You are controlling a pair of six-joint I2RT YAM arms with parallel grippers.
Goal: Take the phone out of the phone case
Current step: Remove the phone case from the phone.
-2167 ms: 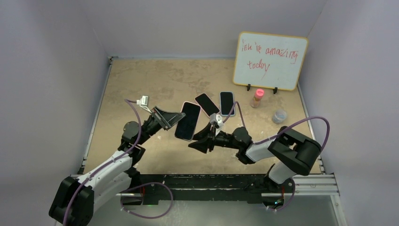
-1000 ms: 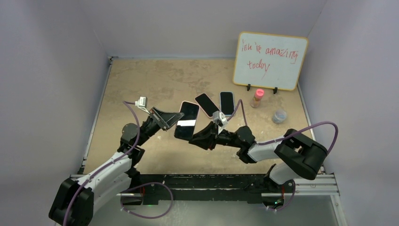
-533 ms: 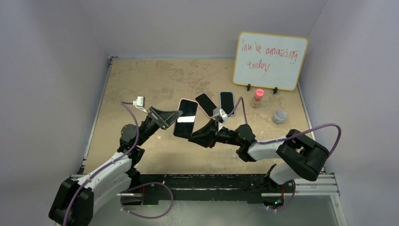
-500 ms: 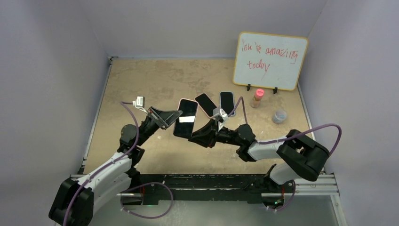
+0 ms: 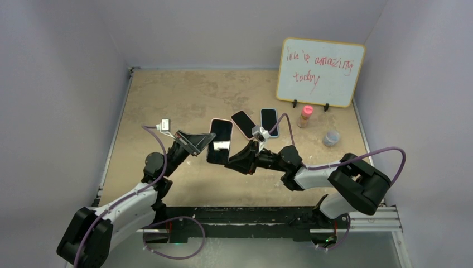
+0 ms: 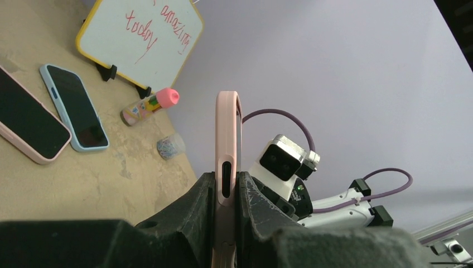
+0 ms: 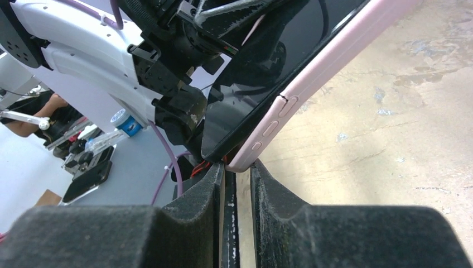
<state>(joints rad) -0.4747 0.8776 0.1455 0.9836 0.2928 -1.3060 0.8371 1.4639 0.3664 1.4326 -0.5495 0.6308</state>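
Note:
A phone with a black screen (image 5: 221,143) in a pink phone case (image 6: 227,128) hangs in the air over the table's middle. My left gripper (image 5: 204,143) is shut on the case's long side, and the case's edge stands upright between its fingers (image 6: 201,206). In the right wrist view the dark screen (image 7: 262,72) and the case's pink side with buttons (image 7: 329,56) slant up to the right. My right gripper (image 7: 237,166) is shut on the case's lower corner. From above, that gripper (image 5: 231,161) sits at the phone's near right corner.
Two more phones lie flat behind the held one: one pink-cased (image 5: 244,124), one blue-cased (image 5: 269,121). A whiteboard (image 5: 320,71) stands at the back right, with a pink-capped bottle (image 5: 305,116) and a small jar (image 5: 331,138) in front of it.
The left gripper has held the phone nearly still. The right gripper has moved to the phone's lower corner and closed onto it.

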